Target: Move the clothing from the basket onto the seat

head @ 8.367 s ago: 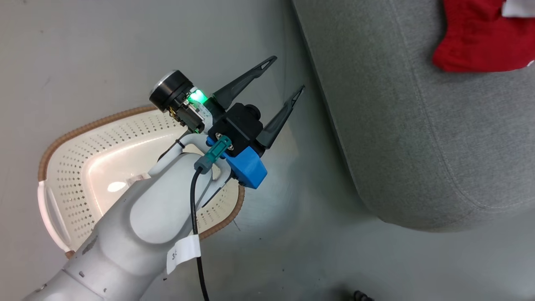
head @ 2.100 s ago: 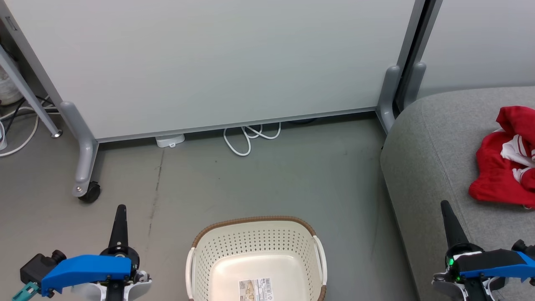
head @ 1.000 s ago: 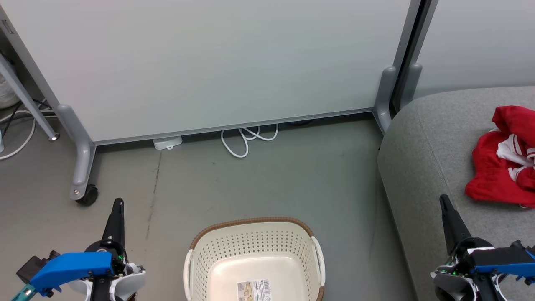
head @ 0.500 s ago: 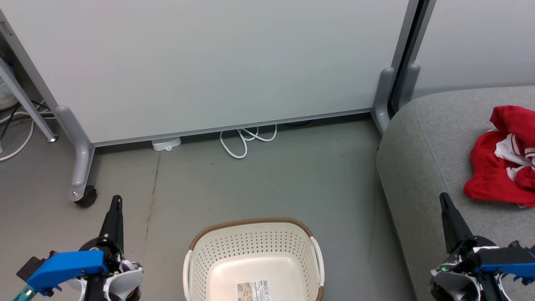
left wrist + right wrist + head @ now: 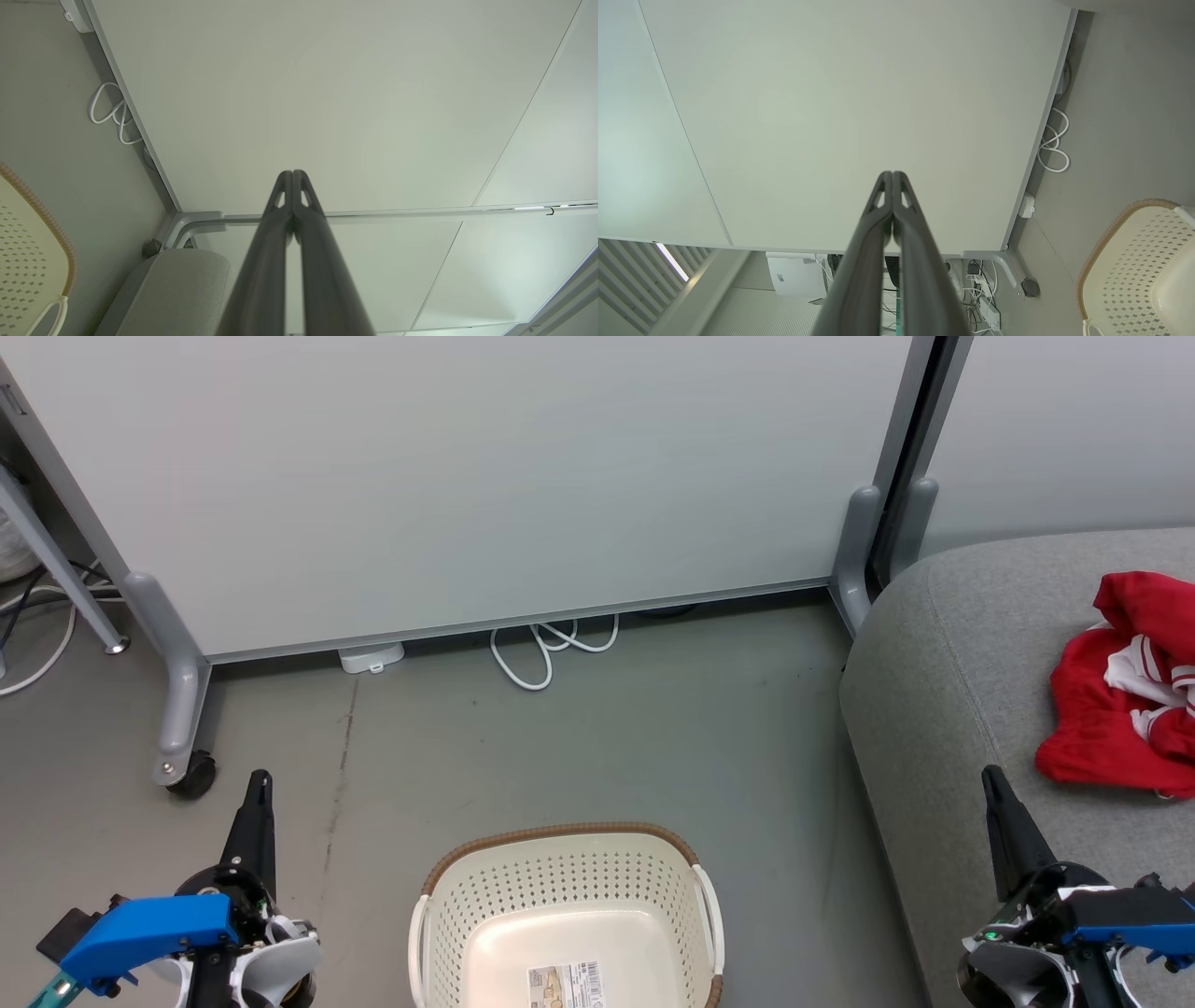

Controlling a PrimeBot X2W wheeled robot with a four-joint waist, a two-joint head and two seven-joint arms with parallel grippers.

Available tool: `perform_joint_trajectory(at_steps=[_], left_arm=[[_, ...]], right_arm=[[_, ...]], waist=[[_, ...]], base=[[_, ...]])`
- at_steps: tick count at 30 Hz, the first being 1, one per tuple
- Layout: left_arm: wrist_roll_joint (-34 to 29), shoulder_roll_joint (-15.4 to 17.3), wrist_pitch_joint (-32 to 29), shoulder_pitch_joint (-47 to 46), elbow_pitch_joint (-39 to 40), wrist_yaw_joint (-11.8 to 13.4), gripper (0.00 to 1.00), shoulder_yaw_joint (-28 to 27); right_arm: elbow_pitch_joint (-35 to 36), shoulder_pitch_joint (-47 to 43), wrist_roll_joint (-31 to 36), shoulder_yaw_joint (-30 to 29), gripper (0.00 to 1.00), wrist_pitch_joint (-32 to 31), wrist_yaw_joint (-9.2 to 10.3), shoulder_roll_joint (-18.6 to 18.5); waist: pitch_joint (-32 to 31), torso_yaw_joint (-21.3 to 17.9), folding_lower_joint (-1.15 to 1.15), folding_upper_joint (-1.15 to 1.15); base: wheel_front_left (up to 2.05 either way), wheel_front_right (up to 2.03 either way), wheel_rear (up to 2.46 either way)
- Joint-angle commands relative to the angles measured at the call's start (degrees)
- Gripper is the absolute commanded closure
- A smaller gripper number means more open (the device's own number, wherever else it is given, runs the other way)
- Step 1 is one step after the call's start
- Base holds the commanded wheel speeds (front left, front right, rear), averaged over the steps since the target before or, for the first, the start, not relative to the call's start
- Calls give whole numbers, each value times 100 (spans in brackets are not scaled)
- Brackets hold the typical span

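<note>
As things sit now, clothing (image 5: 1111, 709): red heap on the seat (image 5: 952, 691), right edge of frame
basket (image 5: 560, 882): bottom centre
left pincer (image 5: 259, 782): lower left, fingers pressed together
right pincer (image 5: 988, 777): lower right, same

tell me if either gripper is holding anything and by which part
Nothing is held. The left gripper and the right gripper are both shut, closed tip to tip with nothing between. The clothing lies on the seat, apart from both.
</note>
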State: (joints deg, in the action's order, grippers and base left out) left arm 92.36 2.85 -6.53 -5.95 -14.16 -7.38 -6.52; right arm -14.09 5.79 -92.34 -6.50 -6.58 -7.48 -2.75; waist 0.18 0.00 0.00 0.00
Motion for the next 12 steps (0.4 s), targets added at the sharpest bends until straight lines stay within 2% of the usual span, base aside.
perform_joint_trajectory(at_steps=[1,12], left_arm=[[10,5,-22,-54,22,-22,100,-15],[11,5,-22,-54,23,-22,100,-14]], right_arm=[[17,77,-14,-10,100,-15,-2,-23],[17,77,-14,-9,100,-15,-2,-23]], waist=[[0,0,0,0],[0,0,0,0]], base=[[0,0,0],[0,0,0]])
